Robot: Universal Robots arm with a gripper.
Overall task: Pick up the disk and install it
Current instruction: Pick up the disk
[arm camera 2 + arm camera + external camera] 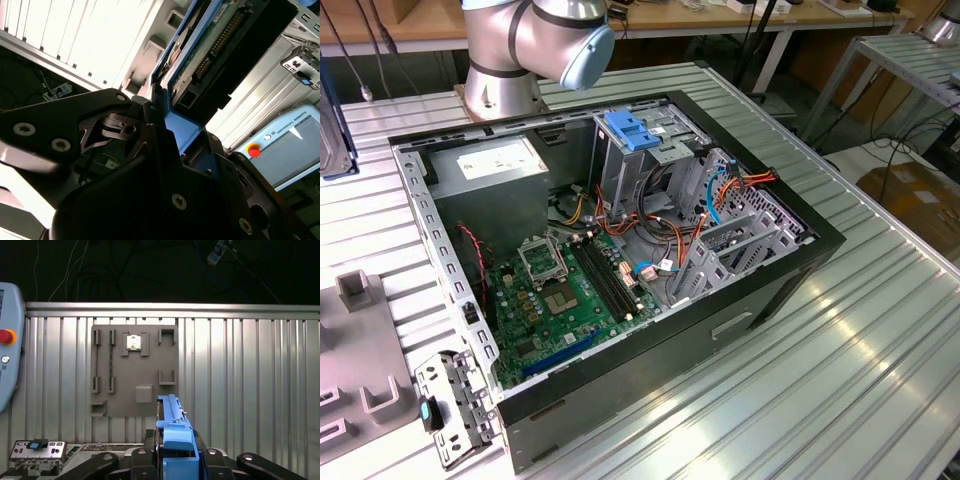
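In both wrist views my gripper (175, 452) (172, 131) is shut on the disk (172, 422) (220, 40), a dark hard drive in a bright blue carrier. The black fingers (220, 460) clamp one blue end of it, and the rest sticks out past them, with its green circuit board and connector showing in the second wrist view. The disk is lifted clear, above the ribbed metal table (250, 380). At the exterior view's far left edge I see a dark, blue-edged slab (334, 120) that looks like the same disk.
The open computer case (770, 270) lies on the table with its motherboard (560, 300), grey power supply (495, 160) and a drive cage topped by a light-blue bracket (632, 130). A grey fixture plate (135, 370), a loose metal bracket (450, 405) and a teach pendant (7, 340) lie nearby.
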